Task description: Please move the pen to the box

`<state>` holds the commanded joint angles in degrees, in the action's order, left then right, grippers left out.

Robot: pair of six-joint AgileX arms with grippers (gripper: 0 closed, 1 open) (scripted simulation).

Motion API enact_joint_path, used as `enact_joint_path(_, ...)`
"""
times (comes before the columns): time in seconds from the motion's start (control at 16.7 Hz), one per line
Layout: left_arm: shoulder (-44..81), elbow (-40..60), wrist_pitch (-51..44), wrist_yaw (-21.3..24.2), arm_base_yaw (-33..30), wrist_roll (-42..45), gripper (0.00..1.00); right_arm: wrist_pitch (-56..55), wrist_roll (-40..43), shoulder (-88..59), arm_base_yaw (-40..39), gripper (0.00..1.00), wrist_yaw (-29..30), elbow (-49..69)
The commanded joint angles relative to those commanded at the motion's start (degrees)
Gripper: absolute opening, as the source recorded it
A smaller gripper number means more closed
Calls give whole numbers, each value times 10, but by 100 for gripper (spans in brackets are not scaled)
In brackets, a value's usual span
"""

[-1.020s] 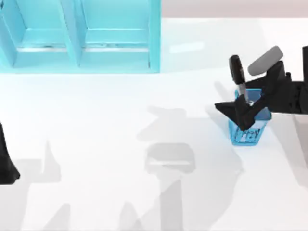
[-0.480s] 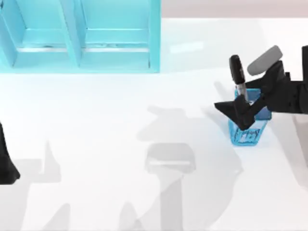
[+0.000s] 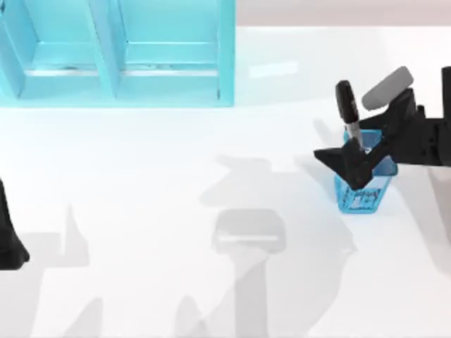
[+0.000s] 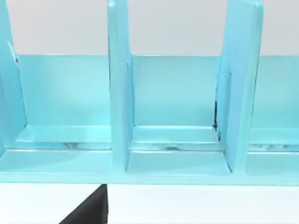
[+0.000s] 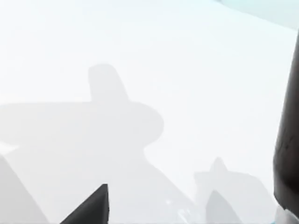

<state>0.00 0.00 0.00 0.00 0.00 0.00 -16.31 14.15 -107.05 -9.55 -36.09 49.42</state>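
Right gripper [image 3: 358, 163] at the cup [image 3: 363, 190], jaws apparently closed on pen [image 3: 348, 113] standing in cup; risk of dragging or tipping cup on lift, box [image 3: 116, 53] well apart.

White table [image 3: 141, 211], two items sitting on it.
Light-blue compartmented box [image 3: 116, 53] sits at the far-left edge; small blue mesh cup [image 3: 361, 191] stands well right of the box and nearer the front, rest of the surface bare.

Blue divided box [image 4: 177, 116] above white table [image 4: 196, 205]
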Motion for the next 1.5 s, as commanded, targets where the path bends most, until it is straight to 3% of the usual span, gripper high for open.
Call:
enact_joint_path(0.36, 0, 0, 0, 0, 0, 0, 100, 41, 20, 4, 24, 0, -14, 29)
enact_joint_path(1.08, 0, 0, 0, 0, 0, 0, 100, 532, 244, 72, 224, 0, -146, 259)
enact_joint_path(1.5, 0, 0, 0, 0, 0, 0, 100, 602, 288, 99, 257, 0, -169, 299)
